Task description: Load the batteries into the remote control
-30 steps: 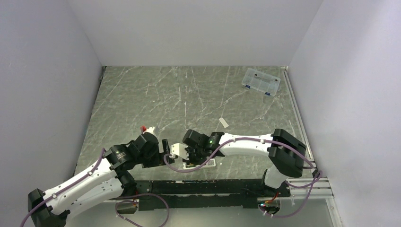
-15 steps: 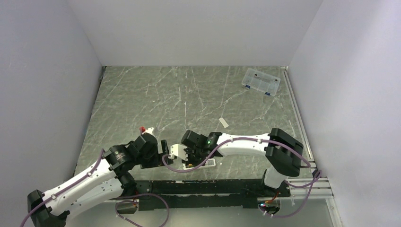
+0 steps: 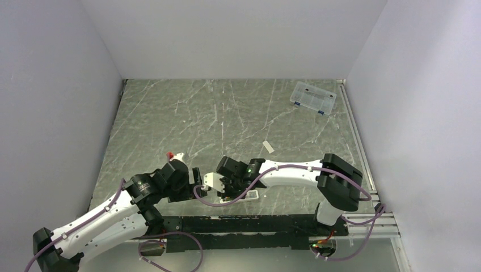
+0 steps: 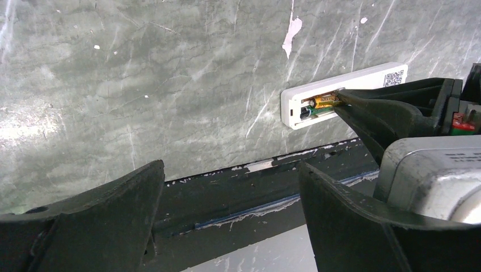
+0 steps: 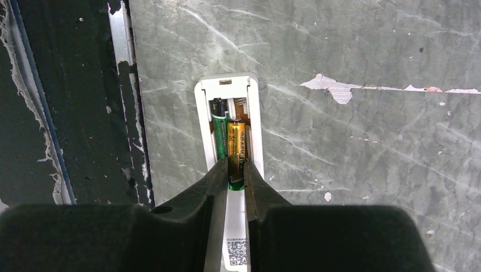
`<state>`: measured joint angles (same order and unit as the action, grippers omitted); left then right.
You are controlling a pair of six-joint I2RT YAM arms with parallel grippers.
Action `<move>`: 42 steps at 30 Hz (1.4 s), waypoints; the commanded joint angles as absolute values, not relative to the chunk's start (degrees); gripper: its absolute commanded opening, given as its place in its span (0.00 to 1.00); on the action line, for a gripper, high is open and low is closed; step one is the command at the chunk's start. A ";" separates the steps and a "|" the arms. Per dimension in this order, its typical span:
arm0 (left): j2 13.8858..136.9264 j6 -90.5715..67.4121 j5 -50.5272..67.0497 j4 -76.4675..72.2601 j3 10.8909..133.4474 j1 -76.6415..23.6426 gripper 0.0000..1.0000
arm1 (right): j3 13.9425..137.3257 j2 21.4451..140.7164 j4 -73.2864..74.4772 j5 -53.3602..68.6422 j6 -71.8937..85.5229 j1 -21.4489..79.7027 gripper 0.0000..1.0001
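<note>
Right wrist view: the remote control (image 5: 227,85) is seen lying flat on the table (image 5: 368,170) with its battery recess upward. Its long axis is parallel to the dark rail (image 5: 68,113), with only a narrow strip of table between them. The recess end is pointed away from the right gripper (image 5: 235,173), and the end with the square code label (image 5: 237,249) is tucked under the fingers.

Two batteries are laid lengthwise in the recess, the green battery (image 5: 220,136) on the rail side and the gold battery (image 5: 236,144) just beside it. The gold battery's near end is straddled by the narrowly parted fingertips; whether it is squeezed cannot be told.

Bare table is seen beyond the recess end and on the side away from the rail. The left gripper (image 4: 231,170) is spread wide above the rail, with nothing between its fingers.
</note>
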<state>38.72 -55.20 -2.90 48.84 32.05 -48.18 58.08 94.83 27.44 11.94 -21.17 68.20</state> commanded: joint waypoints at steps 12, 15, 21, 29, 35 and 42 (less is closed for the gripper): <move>39.73 -55.28 -0.53 42.79 31.64 -48.55 0.93 | 58.82 90.98 21.81 8.46 -19.08 69.85 0.24; 40.52 -55.13 0.13 42.01 31.55 -48.55 0.94 | 57.06 88.00 19.55 7.05 -17.84 69.94 0.25; 42.60 -54.93 1.06 40.23 31.51 -48.54 0.93 | 53.48 81.74 16.79 4.52 -14.49 69.89 0.26; 45.72 -55.26 2.79 36.55 30.81 -48.55 0.93 | 47.52 73.37 13.09 -1.77 -5.75 69.85 0.23; 48.58 -55.37 4.92 32.96 30.26 -48.60 0.89 | 47.09 71.08 15.96 -8.68 6.18 69.87 0.23; 52.32 -56.13 7.67 28.16 28.83 -48.53 0.84 | 43.44 69.59 13.31 -8.08 17.97 69.83 0.23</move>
<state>50.78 -55.29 4.95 33.30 29.80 -48.36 45.56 71.53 16.21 -6.07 7.62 69.65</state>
